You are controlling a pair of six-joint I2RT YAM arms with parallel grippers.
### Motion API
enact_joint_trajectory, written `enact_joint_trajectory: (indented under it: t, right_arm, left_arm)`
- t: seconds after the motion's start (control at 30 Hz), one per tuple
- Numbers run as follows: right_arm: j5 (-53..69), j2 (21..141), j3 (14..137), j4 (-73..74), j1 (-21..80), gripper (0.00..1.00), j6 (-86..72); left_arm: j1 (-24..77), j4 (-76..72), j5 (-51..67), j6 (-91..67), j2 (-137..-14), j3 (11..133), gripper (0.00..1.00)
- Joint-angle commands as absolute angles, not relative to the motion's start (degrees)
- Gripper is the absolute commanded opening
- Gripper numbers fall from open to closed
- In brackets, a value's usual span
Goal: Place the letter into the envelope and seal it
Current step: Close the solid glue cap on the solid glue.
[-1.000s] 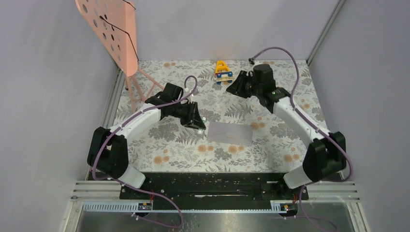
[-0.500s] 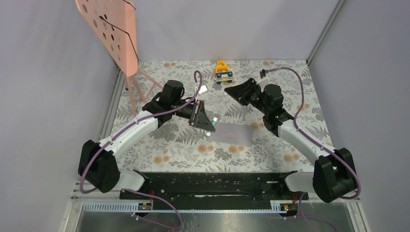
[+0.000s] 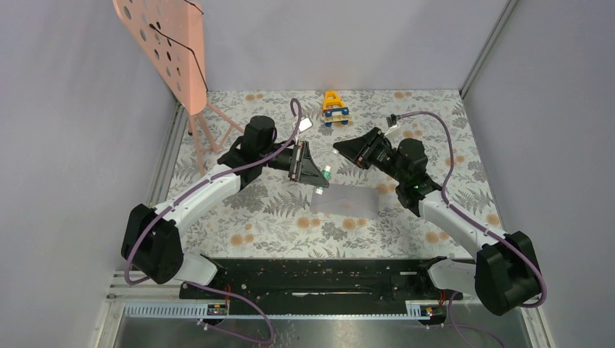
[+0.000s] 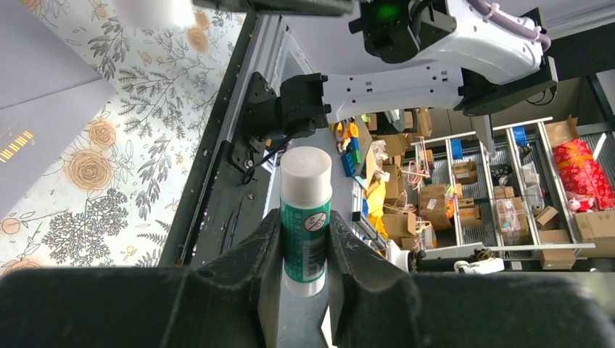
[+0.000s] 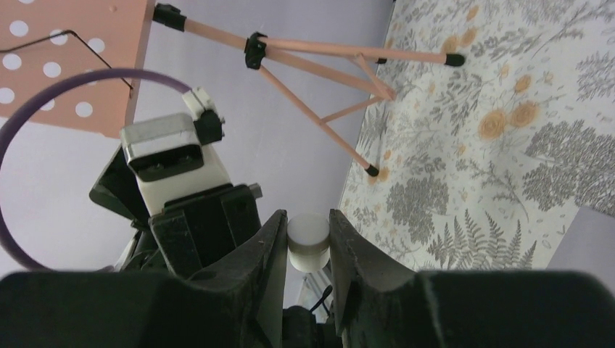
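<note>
The grey-lilac envelope [image 3: 347, 199] lies flat on the floral table mat, its flap side not discernible; it also shows at the left of the left wrist view [image 4: 43, 119] and in a corner of the right wrist view [image 5: 589, 239]. No separate letter sheet shows. My left gripper [image 3: 320, 181] [image 4: 304, 217] is shut on a green glue stick [image 4: 306, 232] with white ends, held above the envelope's far left corner. My right gripper [image 3: 338, 148] [image 5: 308, 217] is shut on a small white cap [image 5: 310, 241], just beyond the glue stick, facing the left gripper.
A yellow toy car [image 3: 334, 107] stands at the back of the mat. A pink perforated stand [image 3: 170, 43] on thin legs [image 3: 210, 127] occupies the back left. Grey walls close the sides; the black rail [image 3: 312, 275] runs along the near edge.
My left gripper swung right and turned up with the glue stick over the envelope's corner. My right gripper came forward and left from near the toy car to meet it.
</note>
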State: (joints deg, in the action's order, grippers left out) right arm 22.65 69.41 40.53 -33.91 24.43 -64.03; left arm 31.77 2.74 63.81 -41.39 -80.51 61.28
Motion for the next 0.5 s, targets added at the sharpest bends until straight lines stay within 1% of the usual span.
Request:
enact_joint_trajectory:
  t: [0.0,0.47]
  right_arm:
    - [24.42,67.48,39.93,-38.1,25.82,0.03,-65.25]
    - [25.73,65.94,39.09,-38.85,27.22,0.04,-65.54]
  left_arm:
    - [31.71,-2.96,63.48,-44.37,-81.63,61.38,0.0]
    - [31.73,-4.51,62.94,-45.99,-83.48,61.72,0.0]
